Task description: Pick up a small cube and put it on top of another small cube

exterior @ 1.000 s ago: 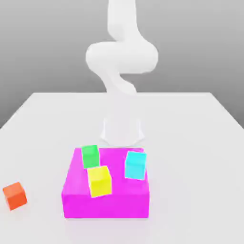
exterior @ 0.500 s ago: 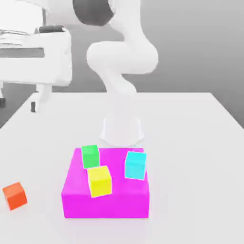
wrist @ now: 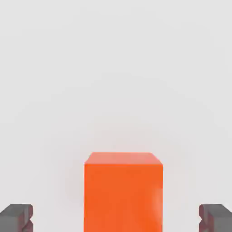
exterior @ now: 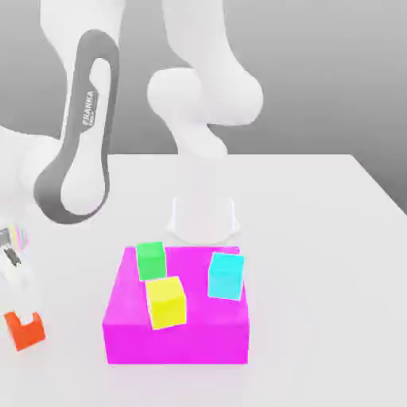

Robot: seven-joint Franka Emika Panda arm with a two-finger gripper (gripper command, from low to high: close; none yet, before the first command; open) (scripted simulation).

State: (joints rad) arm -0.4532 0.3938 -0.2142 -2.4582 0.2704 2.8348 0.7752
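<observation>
So I've got the arm (exterior: pixel 79 135) swung down over the lower left of the exterior view, and the fingers (exterior: pixel 17 274) are sitting right above the small orange-red cube (exterior: pixel 26 330). In that view one white finger comes down in front of the cube's top, so I only see part of the cube behind it. Can't tell from there whether anything is touching.

The hand view is clearer: the orange-red cube (wrist: pixel 123 192) sits dead center between the two dark fingertips (wrist: pixel 16 217), which are spread wide, one out at each lower corner of the frame. There's plenty of bare counter (wrist: pixel 113 68) showing between each tip and the cube's sides, so nothing is pinched.

Rest of the scene in the exterior view: the cube is on the white counter (exterior: pixel 318 238), well apart from the big magenta block (exterior: pixel 176 334) that sits lower middle of the frame. On top of that block there are three small cubes: a green one (exterior: pixel 150 261) toward the back left, a yellow one (exterior: pixel 166 303) at the front edge just below the green one, and a cyan one (exterior: pixel 226 276) toward the right side. The yellow and green look like they're nearly touching at a corner; the cyan stands apart from both. The arm's white base (exterior: pixel 203 219) stands right behind the magenta block.
</observation>
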